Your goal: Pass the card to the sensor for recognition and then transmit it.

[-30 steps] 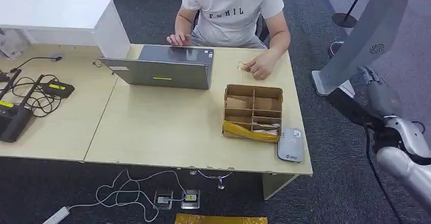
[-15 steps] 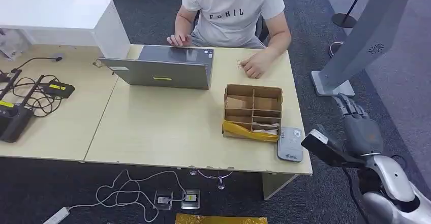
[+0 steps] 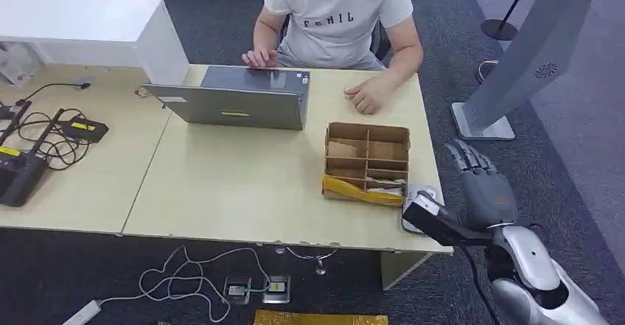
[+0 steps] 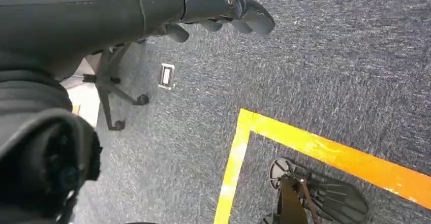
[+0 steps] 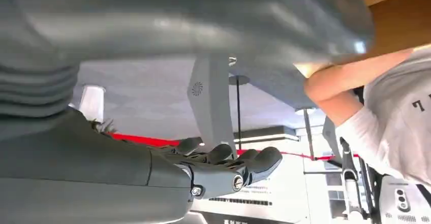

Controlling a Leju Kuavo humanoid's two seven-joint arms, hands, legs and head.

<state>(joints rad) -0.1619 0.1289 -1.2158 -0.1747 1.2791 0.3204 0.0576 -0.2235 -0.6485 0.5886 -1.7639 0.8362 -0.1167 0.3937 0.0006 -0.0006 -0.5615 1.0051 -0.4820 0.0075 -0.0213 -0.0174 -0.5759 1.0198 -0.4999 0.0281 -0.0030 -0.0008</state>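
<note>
Laptop (image 3: 243, 100) and cardboard organizer (image 3: 367, 159) sit between person (image 3: 335, 15) and sensor (image 3: 421, 208).

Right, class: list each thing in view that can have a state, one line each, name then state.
laptop: lid open
cardboard organiser: open-topped, packets inside
card reader: flat on the desk, partly hidden
right hand: empty, fingers extended
left hand: empty, hanging over the floor

Right robot hand closes in on the bench corner

We see the right robot hand (image 3: 483, 185) lower and nearer the bench (image 3: 221, 185) than a second ago, fingers spread and empty; its wrist block now overlaps the grey sensor (image 3: 421, 196). The person's hand (image 3: 365, 96) has shifted slightly toward the laptop (image 3: 236, 104).
</note>
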